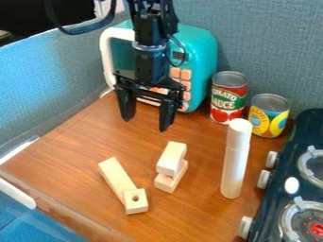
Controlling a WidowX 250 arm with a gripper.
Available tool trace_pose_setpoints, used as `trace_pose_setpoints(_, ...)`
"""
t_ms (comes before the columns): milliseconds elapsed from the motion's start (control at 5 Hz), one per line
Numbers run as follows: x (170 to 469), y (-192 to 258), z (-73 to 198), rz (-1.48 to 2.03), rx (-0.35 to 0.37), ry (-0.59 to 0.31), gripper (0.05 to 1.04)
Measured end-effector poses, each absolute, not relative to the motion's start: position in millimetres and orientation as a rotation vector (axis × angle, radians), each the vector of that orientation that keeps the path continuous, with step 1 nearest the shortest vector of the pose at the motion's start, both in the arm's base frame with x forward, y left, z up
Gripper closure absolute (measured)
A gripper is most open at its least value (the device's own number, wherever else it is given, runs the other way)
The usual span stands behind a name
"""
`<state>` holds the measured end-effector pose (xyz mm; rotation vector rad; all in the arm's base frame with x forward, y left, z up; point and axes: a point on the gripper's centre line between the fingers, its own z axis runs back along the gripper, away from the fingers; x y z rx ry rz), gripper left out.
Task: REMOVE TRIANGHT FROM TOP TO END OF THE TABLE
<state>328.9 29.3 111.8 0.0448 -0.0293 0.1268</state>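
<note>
My gripper (pixel 146 124) hangs open above the table (pixel 82 137), in front of the toy microwave, with nothing between its fingers. Below it and slightly right, a light wooden block (pixel 172 158) rests on top of another wooden block (pixel 170 182), a little out of line with it. To their left lies a long wooden block (pixel 116 176), with a small square block with a hole (pixel 135 201) at its near end. A pale cylinder (pixel 234 160) stands upright on the right. I cannot tell which piece is the triangle.
Behind the gripper stands a turquoise toy microwave (pixel 200 52). A red tomato can (pixel 228 97) and a yellow can (pixel 269 116) are at the back right. A toy stove (pixel 302 163) borders the right side, and the table's wooden edge (pixel 56 203) runs along the front left.
</note>
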Motion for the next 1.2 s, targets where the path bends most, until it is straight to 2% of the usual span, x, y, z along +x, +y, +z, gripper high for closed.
trace_pose_setpoints(200,328,28,99,0.137,0.039,0.009,0.084)
trace_pose_setpoints(600,376,7,87,0.246,-0.004,-0.010,0.084)
trace_pose_setpoints(800,384,8,90,0.269,-0.078,-0.030,0.084)
trace_pose_setpoints(1000,387,10,78,0.261,-0.087,0.029,0.084)
trace_pose_setpoints(1200,382,9,74,0.271,-0.089,0.051,0.084)
